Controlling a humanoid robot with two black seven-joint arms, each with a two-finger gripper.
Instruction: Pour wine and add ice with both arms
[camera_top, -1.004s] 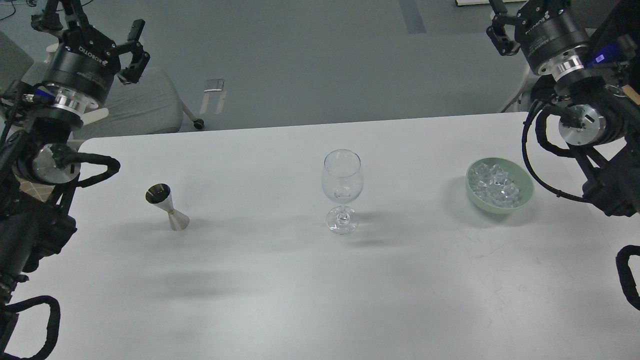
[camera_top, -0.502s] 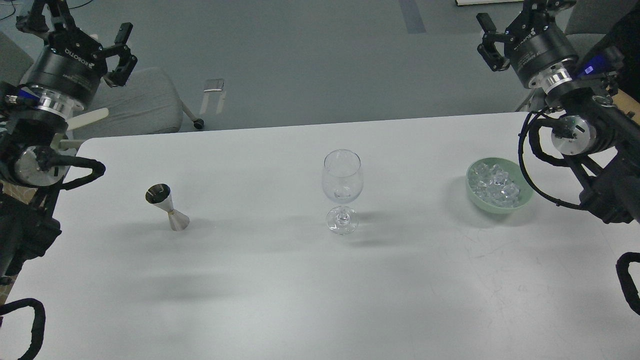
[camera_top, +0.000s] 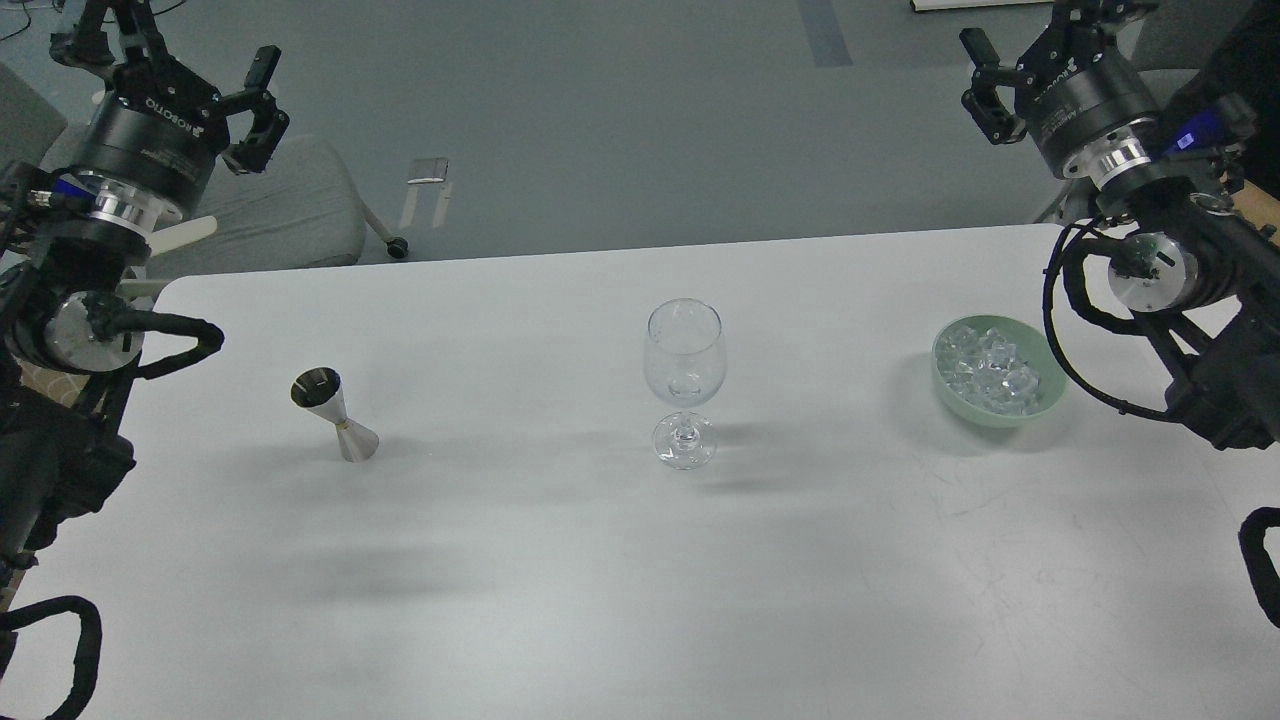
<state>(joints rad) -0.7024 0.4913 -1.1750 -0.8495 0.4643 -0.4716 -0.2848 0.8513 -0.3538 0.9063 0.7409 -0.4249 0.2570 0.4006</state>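
An empty clear wine glass (camera_top: 684, 370) stands upright at the middle of the white table (camera_top: 560, 580). A steel jigger (camera_top: 335, 415) stands to its left; I cannot tell whether it holds wine. The ice (camera_top: 990, 368) is a heap of clear cubes in a pale green bowl (camera_top: 1052, 392) at the right. My left gripper (camera_top: 180, 55) is open and empty, raised beyond the table's far left corner. My right gripper (camera_top: 1040, 45) is open and empty, raised beyond the far right corner, above and behind the bowl.
A grey chair (camera_top: 280, 215) stands behind the table's far left edge on the grey floor. My black forearms and looped cables hang along both sides of the table.
Both raised grippers have shifted only a little. The left went outward to the left, then back right a bit. The right moved slightly left. The glass, jigger and bowl stayed put.
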